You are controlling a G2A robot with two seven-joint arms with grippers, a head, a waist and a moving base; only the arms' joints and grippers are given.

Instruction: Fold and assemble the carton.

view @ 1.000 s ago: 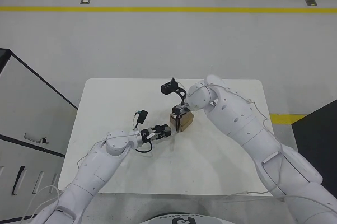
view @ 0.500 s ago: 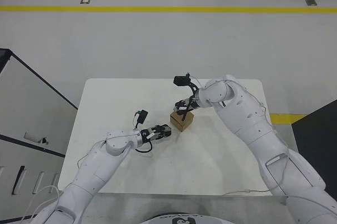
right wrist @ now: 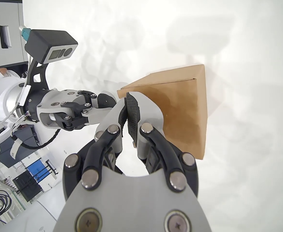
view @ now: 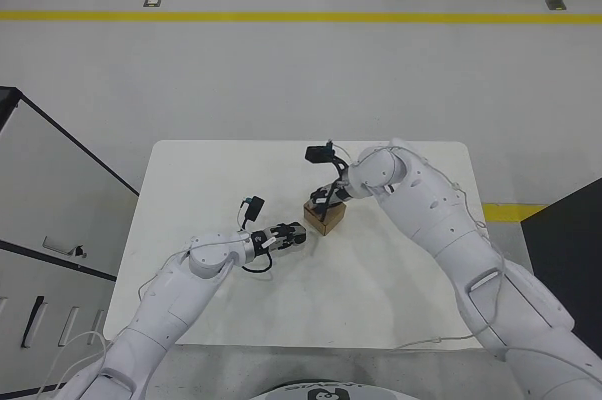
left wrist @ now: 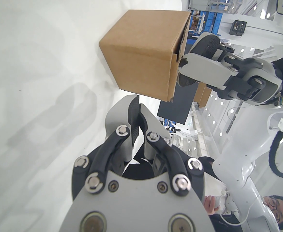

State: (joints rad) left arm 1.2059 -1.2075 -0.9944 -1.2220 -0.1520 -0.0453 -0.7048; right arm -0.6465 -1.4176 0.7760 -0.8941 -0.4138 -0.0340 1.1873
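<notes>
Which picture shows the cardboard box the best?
The left wrist view: the carton stands nearly whole, two brown sides and its flap edge plain. The top view shows it small, next to an arm. The right wrist view shows it partly behind the right gripper's fingers.

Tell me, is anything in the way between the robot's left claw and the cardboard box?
Nothing visible is. The shut left gripper sits right beside the carton, with just bare table between them. The right gripper is on the carton's other side, at its upper edge, not in that gap.
</notes>
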